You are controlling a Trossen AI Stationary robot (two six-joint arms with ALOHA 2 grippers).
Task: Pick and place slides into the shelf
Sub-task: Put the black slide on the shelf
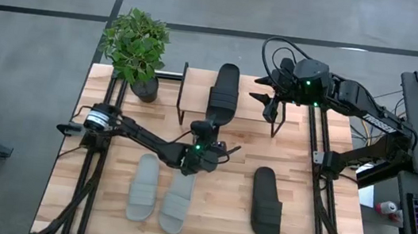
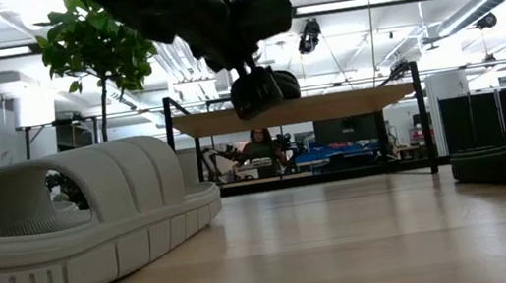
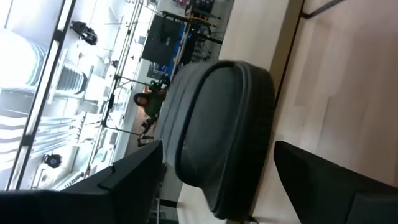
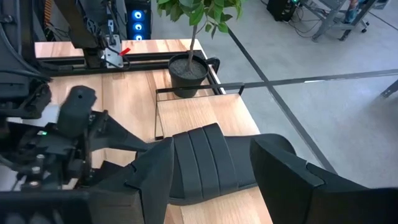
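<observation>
On the tabletop [image 1: 214,205]: four slides in all, two black and two pale grey. Far centre, one black slide [image 1: 224,93] atop the shelf [image 1: 196,91], long axis running near-to-far, one end overhanging the shelf's near edge. Near right, second black slide [image 1: 266,203] flat on the wood, long axis also near-to-far, well apart from the rest. Near left, pale grey pair side by side: left one [image 1: 143,186] and right one [image 1: 179,202], both lengthwise near-to-far, just beside each other (toe direction hard to tell from above). One shelf, one potted plant [image 1: 135,48] at the far left corner, just left of the shelf.

Left end effector [image 1: 206,150] just near of the shelved black slide's overhanging end, fingers spread wide to either side of that end in the left wrist view, released, gripping nothing; contact with the sole unclear. Right end effector [image 1: 277,108] above the shelf's right end, beside the same slide, fingers parted and holding nothing.
</observation>
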